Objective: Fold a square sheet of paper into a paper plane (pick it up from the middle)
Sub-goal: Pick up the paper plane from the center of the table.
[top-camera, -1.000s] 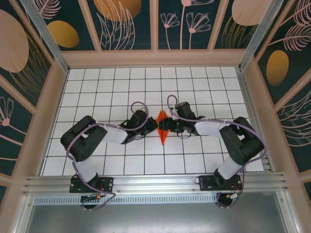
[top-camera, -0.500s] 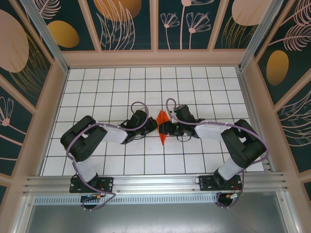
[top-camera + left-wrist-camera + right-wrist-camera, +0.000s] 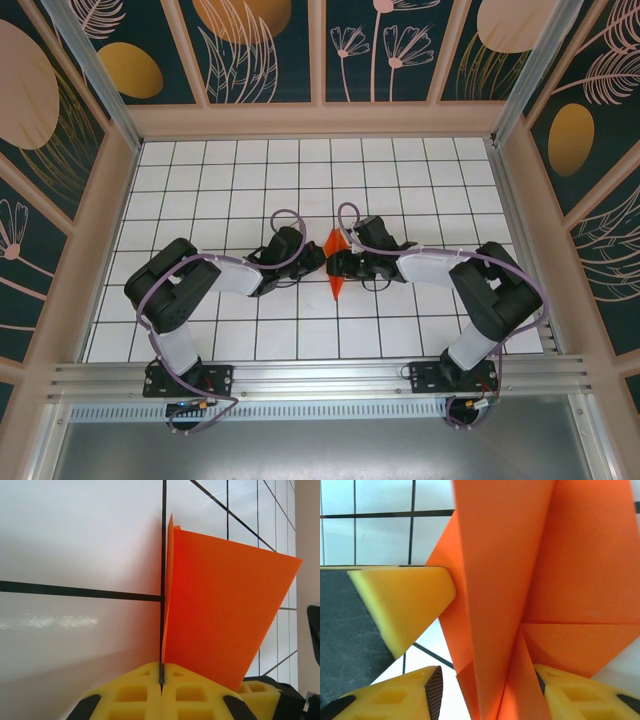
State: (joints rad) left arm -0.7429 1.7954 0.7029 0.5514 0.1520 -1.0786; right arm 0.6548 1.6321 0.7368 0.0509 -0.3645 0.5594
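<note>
At the middle of the surface (image 3: pixel 250 180) the folded orange paper (image 3: pixel 337 268) stands on edge, clamped in the left hand (image 3: pixel 161 680), so the right hand (image 3: pixel 487 690), fingers apart astride it, should close squarely on the crease without twisting

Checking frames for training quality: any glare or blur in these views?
Top external: even light, sharp, orange paper small. Left wrist: soft glare streak on the white table, paper crisp. Right wrist: paper so close its upper edges blur.
</note>
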